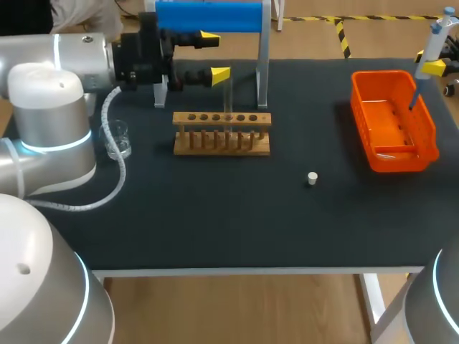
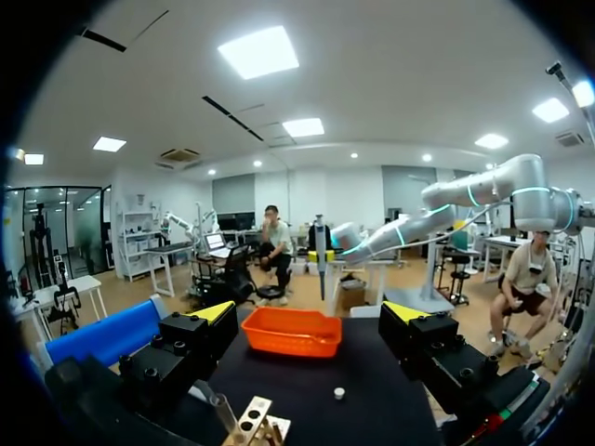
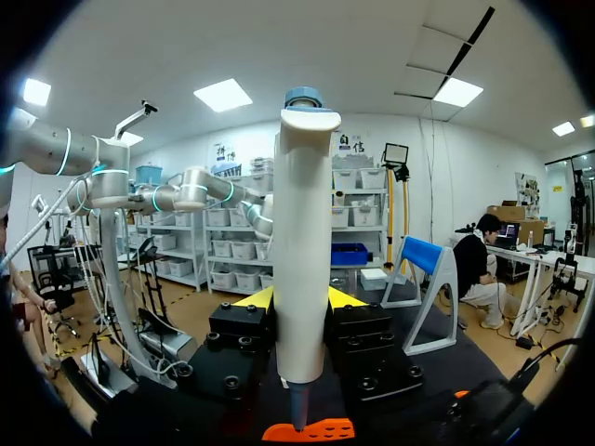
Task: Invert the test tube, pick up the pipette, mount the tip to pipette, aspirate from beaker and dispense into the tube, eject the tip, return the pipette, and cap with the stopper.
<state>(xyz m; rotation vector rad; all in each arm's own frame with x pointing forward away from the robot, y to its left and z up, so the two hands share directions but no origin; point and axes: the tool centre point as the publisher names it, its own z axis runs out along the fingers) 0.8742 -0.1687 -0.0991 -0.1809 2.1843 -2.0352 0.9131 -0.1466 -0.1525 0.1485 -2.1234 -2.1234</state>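
My right gripper (image 1: pixel 434 68) is shut on the white and blue pipette (image 1: pixel 437 36), upright at the far right. The pipette's lower end hangs over the orange bin (image 1: pixel 393 122). In the right wrist view the pipette (image 3: pixel 302 251) stands between the yellow fingertips (image 3: pixel 256 299), with the bin (image 3: pixel 311 431) below. A clear test tube (image 1: pixel 228 107) stands upright in the wooden rack (image 1: pixel 222 132). My left gripper (image 1: pixel 215 54) is wide open just behind the rack and holds nothing. The small white stopper (image 1: pixel 312 178) lies on the mat. A glass beaker (image 1: pixel 118 140) sits left of the rack.
A blue-topped pipette stand (image 1: pixel 208 18) rises behind the rack, close to my left gripper. From the left wrist, the rack (image 2: pixel 256 423) and tube (image 2: pixel 226 413) lie below its fingers, with the stopper (image 2: pixel 339 393) and orange bin (image 2: pixel 291 333) ahead. The table's front edge (image 1: pixel 251 271) is near.
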